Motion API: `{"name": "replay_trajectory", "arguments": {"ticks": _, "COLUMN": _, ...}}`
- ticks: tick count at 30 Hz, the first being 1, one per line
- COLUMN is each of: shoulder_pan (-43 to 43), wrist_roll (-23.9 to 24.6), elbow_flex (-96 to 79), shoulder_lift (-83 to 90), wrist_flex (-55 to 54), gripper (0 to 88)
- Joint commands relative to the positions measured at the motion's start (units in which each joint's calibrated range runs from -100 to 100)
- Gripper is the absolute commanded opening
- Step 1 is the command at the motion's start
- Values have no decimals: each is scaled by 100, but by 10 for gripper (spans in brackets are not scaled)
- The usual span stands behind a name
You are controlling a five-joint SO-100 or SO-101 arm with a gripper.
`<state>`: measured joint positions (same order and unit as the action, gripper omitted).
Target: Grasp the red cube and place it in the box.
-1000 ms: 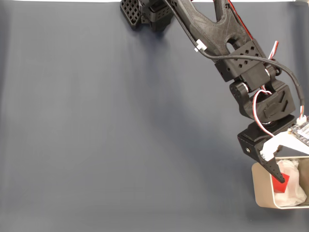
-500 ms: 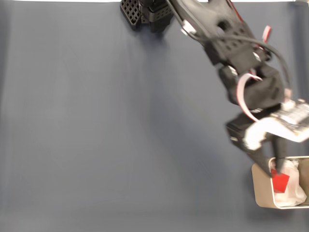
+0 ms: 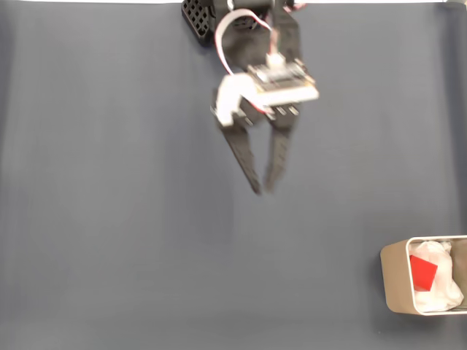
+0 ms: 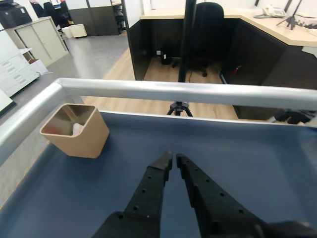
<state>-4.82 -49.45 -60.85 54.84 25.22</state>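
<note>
The red cube (image 3: 422, 272) lies on white padding inside the beige box (image 3: 392, 283) at the lower right of the fixed view. My gripper (image 3: 261, 189) hangs over the bare blue mat near the top centre, far up and left of the box. Its two black fingers meet at the tips with nothing between them. In the wrist view the gripper (image 4: 173, 159) points at the far table edge, and the box (image 4: 84, 141) stands to its left near the rail, with white padding showing inside.
The arm's black base (image 3: 219, 18) sits at the top edge of the fixed view. A silver rail (image 4: 198, 91) borders the blue mat (image 4: 257, 158) in the wrist view, with office desks and a chair beyond it.
The gripper has let go of the red cube, which stays in the box. The arm has swung up and left, away from the box, and its fingers have closed.
</note>
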Motion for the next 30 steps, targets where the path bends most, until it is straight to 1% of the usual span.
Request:
{"name": "replay_trajectory", "arguments": {"ticks": 1, "shoulder_pan": 141, "wrist_roll": -29, "elbow_flex": -1324, "shoulder_lift": 1691, "wrist_flex": 232, "gripper": 0}}
{"name": "replay_trajectory", "arguments": {"ticks": 6, "shoulder_pan": 340, "wrist_roll": 59, "elbow_flex": -2583, "shoulder_lift": 3129, "wrist_flex": 1101, "gripper": 0}}
{"name": "replay_trajectory", "arguments": {"ticks": 14, "shoulder_pan": 425, "wrist_roll": 49, "elbow_flex": -3888, "shoulder_lift": 4126, "wrist_flex": 1945, "gripper": 0}}
{"name": "replay_trajectory", "arguments": {"ticks": 21, "shoulder_pan": 262, "wrist_roll": 112, "elbow_flex": -3897, "shoulder_lift": 4516, "wrist_flex": 3757, "gripper": 0}}
{"name": "replay_trajectory", "arguments": {"ticks": 26, "shoulder_pan": 305, "wrist_roll": 122, "elbow_flex": -3897, "shoulder_lift": 4516, "wrist_flex": 4617, "gripper": 0}}
{"name": "replay_trajectory", "arguments": {"ticks": 30, "shoulder_pan": 326, "wrist_roll": 93, "elbow_flex": -3897, "shoulder_lift": 4516, "wrist_flex": 5060, "gripper": 0}}
